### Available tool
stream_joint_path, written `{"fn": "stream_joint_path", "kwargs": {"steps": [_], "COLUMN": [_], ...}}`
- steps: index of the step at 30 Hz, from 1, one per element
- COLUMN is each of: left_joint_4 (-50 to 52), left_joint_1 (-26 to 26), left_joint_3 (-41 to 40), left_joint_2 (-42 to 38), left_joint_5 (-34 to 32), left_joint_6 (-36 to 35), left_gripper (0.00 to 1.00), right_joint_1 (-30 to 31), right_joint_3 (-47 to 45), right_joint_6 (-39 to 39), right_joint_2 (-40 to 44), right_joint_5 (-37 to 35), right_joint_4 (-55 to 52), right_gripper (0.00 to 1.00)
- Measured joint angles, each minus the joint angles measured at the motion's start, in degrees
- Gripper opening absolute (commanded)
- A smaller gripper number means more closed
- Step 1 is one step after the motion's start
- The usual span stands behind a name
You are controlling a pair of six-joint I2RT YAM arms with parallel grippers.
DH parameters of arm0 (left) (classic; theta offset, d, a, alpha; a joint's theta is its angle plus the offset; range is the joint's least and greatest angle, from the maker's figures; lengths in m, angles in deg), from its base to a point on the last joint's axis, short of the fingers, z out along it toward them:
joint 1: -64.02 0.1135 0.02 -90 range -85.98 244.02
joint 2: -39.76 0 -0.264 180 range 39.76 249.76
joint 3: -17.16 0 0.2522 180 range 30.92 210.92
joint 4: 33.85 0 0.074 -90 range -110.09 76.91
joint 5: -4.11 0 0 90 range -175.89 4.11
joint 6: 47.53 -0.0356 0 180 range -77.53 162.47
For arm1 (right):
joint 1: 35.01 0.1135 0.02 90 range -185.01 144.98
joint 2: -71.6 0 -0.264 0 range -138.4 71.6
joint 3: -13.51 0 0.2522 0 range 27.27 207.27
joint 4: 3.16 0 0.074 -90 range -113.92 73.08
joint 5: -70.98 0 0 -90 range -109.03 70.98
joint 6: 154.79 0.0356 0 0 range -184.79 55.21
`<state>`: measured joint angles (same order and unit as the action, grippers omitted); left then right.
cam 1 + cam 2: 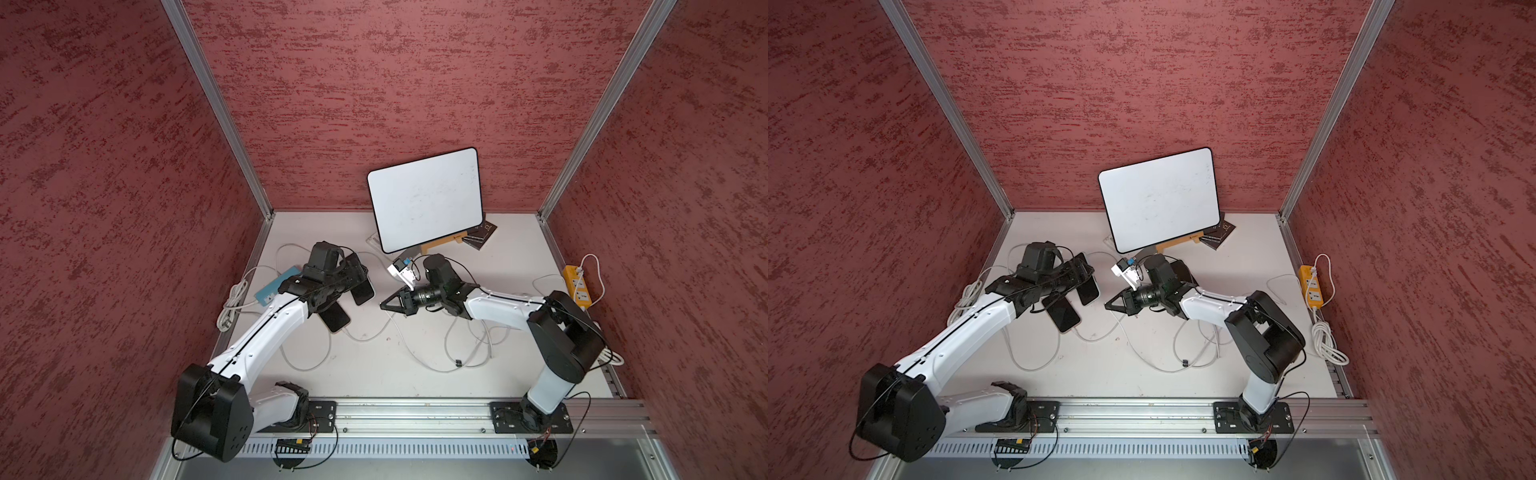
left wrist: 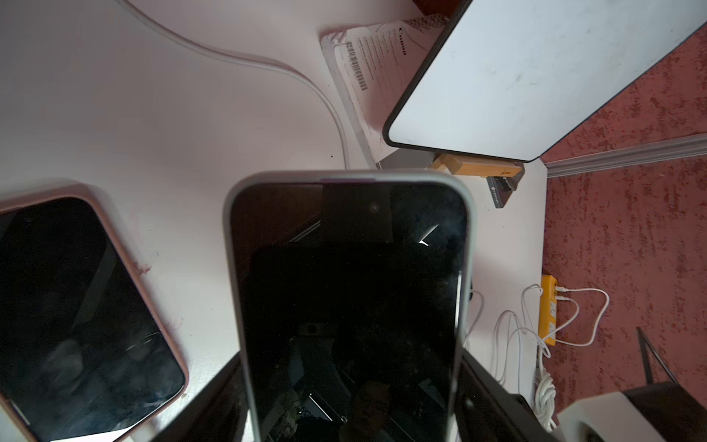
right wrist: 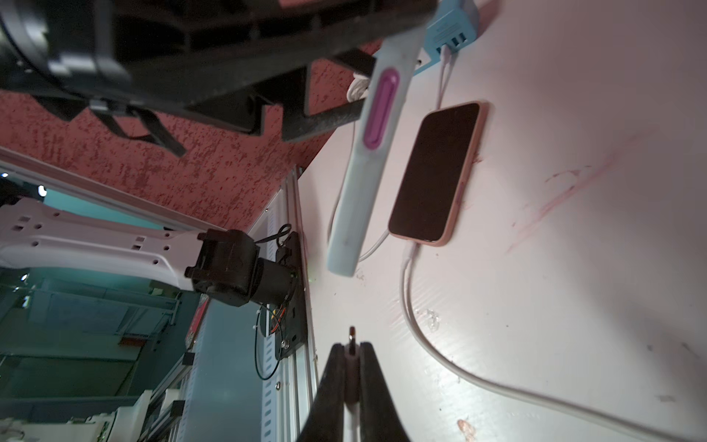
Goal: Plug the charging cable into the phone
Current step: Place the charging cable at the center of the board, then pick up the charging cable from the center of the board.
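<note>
My left gripper is shut on a phone in a pale blue-grey case, a jaw on each long side. The phone is off the table, and it shows edge-on with a purple side button in the right wrist view. My right gripper is shut on the plug of the white charging cable. The plug's metal tip pokes out past the fingertips and points toward the held phone, with a gap between them. In both top views the right gripper sits just right of the held phone.
A second phone in a pink case lies flat with its own white cable plugged in. A white board leans on a wooden stand at the back. A blue power strip, a yellow power strip and loose cable loops are on the table.
</note>
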<state>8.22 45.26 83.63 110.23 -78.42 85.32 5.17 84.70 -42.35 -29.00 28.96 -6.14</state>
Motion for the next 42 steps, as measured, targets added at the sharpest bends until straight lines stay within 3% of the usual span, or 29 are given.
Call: {"fn": "stream_joint_path", "kwargs": {"steps": [5,19,30,42], "left_joint_4": [1.3,1.3,1.5,1.5], "left_joint_1": [0.5,3.0,4.0,4.7], "left_joint_3": [0.0,-1.2,-1.8,-2.4], "left_joint_2": [1.0,2.0,2.0,2.0], "left_joint_5": [-2.8,-4.6,-4.5,-4.3], "left_joint_6": [0.0,-0.1,-0.2,-0.3], "left_gripper": [0.0,0.0,0.0,0.0], "right_joint_1": [0.2,3.5,6.6,9.0], "right_joint_3": [3.3,15.3,16.0,17.0], "right_joint_6": [-1.7,-3.2,-3.9,-3.9], "right_joint_2": [-4.2,-14.0,-14.0,-14.0], "right_joint_5": [-7.9,-23.6,-31.4,-36.8], "right_joint_4": [-9.3,-23.7,-29.5,-33.1], "right_gripper": [0.0,0.38,0.37,0.26]}}
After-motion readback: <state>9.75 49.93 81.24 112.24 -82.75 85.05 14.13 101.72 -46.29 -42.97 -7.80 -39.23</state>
